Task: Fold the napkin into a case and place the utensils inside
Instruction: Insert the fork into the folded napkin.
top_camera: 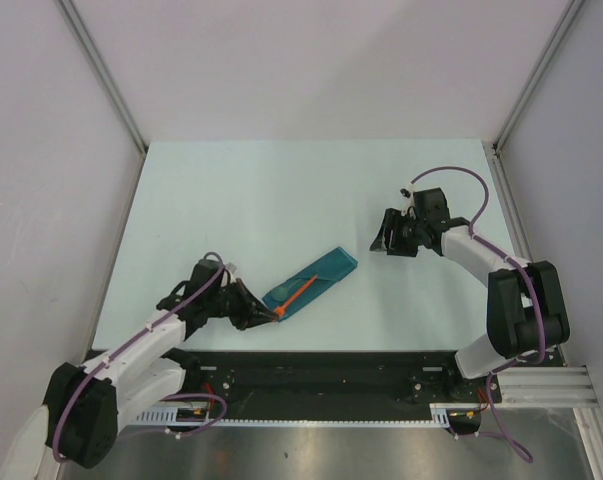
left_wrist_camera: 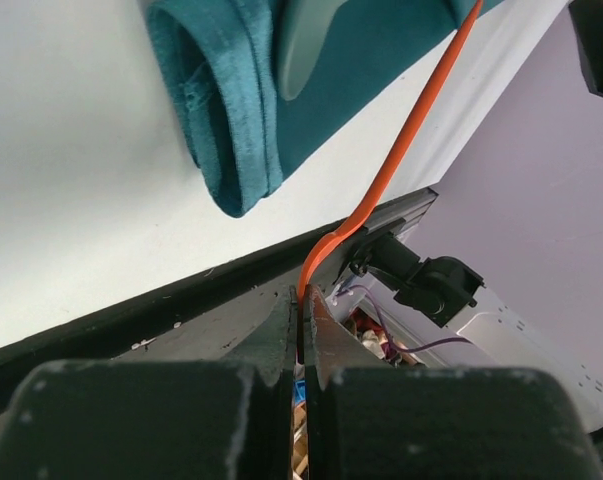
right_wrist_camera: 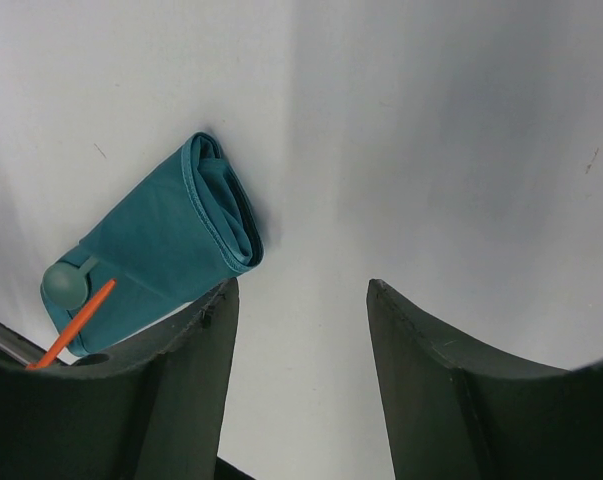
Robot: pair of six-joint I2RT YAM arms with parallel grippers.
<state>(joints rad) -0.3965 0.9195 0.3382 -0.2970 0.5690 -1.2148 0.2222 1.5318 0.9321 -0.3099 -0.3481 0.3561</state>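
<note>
The napkin is folded into a long narrow teal case (top_camera: 313, 279) lying diagonally on the table; it also shows in the left wrist view (left_wrist_camera: 231, 110) and the right wrist view (right_wrist_camera: 161, 245). My left gripper (top_camera: 265, 315) (left_wrist_camera: 303, 296) is shut on the end of a thin orange utensil (top_camera: 299, 294) (left_wrist_camera: 401, 150) (right_wrist_camera: 76, 325), which slants over the case's near end. A dull teal spoon (right_wrist_camera: 66, 284) (left_wrist_camera: 306, 40) rests on the case beside it. My right gripper (top_camera: 386, 241) (right_wrist_camera: 301, 290) is open and empty over bare table, just right of the case's far end.
The pale table (top_camera: 281, 190) ends in a black rail (top_camera: 321, 365) at the near edge, close behind my left gripper. White walls (top_camera: 311, 60) enclose the back and sides.
</note>
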